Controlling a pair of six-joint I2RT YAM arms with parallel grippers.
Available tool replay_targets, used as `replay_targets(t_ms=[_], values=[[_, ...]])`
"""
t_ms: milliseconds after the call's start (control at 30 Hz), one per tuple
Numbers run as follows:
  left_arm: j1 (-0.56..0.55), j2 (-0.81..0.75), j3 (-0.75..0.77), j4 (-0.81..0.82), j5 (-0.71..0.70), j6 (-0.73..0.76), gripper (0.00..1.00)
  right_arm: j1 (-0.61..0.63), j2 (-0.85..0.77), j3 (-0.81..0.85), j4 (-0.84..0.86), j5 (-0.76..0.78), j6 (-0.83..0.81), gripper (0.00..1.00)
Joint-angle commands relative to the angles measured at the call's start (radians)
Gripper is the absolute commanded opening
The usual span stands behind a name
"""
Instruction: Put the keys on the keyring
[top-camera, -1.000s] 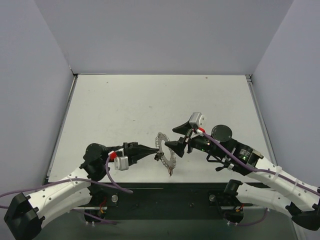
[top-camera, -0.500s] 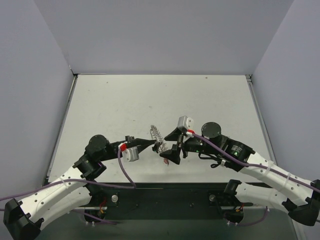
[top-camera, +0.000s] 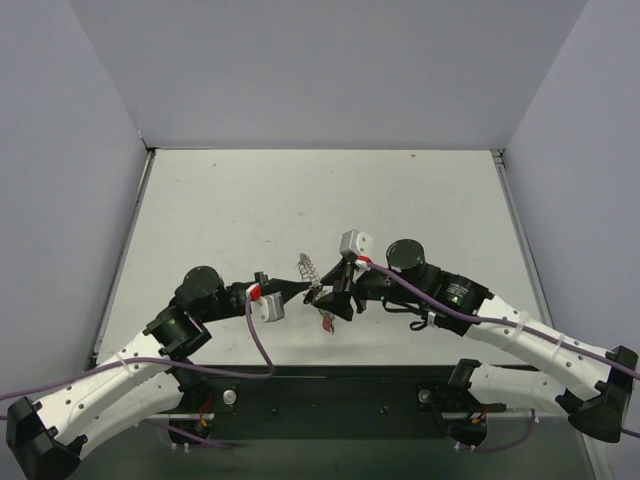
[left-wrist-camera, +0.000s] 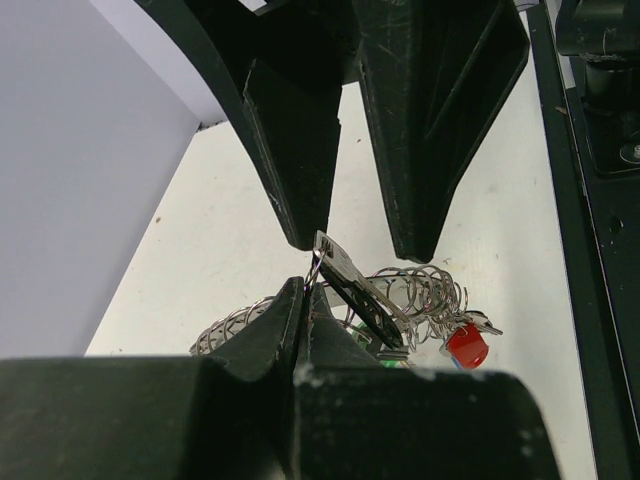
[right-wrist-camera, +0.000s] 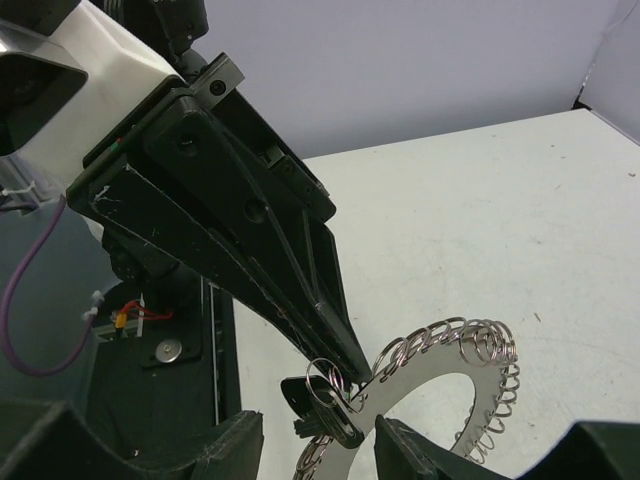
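Observation:
The keyring (top-camera: 309, 268), a grey coil-like ring, hangs tilted above the table at the near middle. My left gripper (top-camera: 308, 291) is shut on its wire. In the left wrist view the left fingertips (left-wrist-camera: 290, 305) pinch a loop of the keyring (left-wrist-camera: 425, 292). A black key (left-wrist-camera: 352, 288) stands at that spot, with a red key (left-wrist-camera: 467, 346) and a green key (left-wrist-camera: 372, 345) hanging below. My right gripper (top-camera: 338, 298) is open, its fingers either side of the black key (right-wrist-camera: 322, 398) without touching it. The right wrist view shows the left gripper (right-wrist-camera: 355, 368) on the keyring (right-wrist-camera: 470, 345).
The white table (top-camera: 300, 200) is bounded by grey walls at left, right and back. A black rail (top-camera: 330, 385) runs along its near edge. The right arm's cable (top-camera: 420, 300) trails behind its wrist.
The right gripper has moved left up to the left gripper's tip and narrowed around the black key. The left gripper has lowered and turned the keyring more edge-on.

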Motion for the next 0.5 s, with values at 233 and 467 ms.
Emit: replay_targets(t_ms=[233, 467], values=[[-0.008, -0.018, 0.055, 0.070, 0.001, 0.026, 0.00, -0.023, 0.042, 0.056, 0.089, -0.082, -0.016, 0.36], [-0.010, -0.014, 0.058, 0.069, -0.002, 0.028, 0.00, -0.026, 0.050, 0.062, 0.091, -0.125, -0.001, 0.15]])
